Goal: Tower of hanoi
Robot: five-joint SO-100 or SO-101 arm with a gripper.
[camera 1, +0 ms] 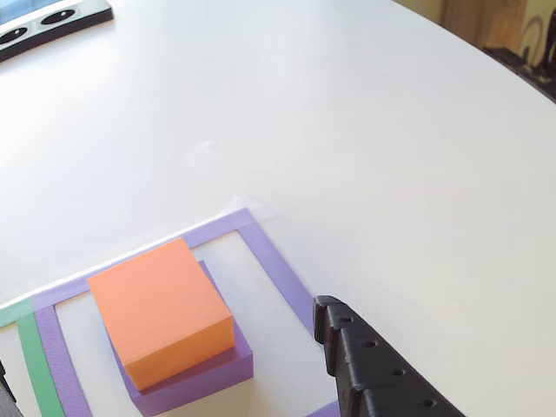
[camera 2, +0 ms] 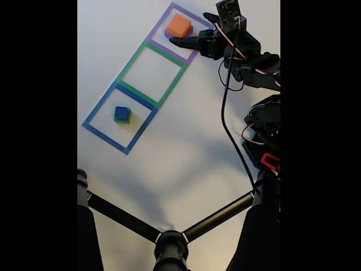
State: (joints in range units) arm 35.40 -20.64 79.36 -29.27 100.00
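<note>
the orange block sits on the flat purple block, the two stacked inside the purple tape square at the far end of the row of three outlines in the fixed view. in the other view the orange one is set toward the back left of the purple one, leaving a purple ledge along the front and right. in the fixed view the small blue block rests on the green block, whose edge peeks out below and to the right; that pair stands inside the blue tape square at the near end. the green tape square lies between the two.

the gripper hangs just right of the orange and purple stack in the fixed view, its dark tip pointing at it. in the other view one black finger comes in from the lower right, over the right side of the purple outline. whether the fingers are open or closed cannot be told; nothing shows in their hold.

everything lies on a white worktop. a black stand with spread legs fills the bottom of the fixed view.
</note>
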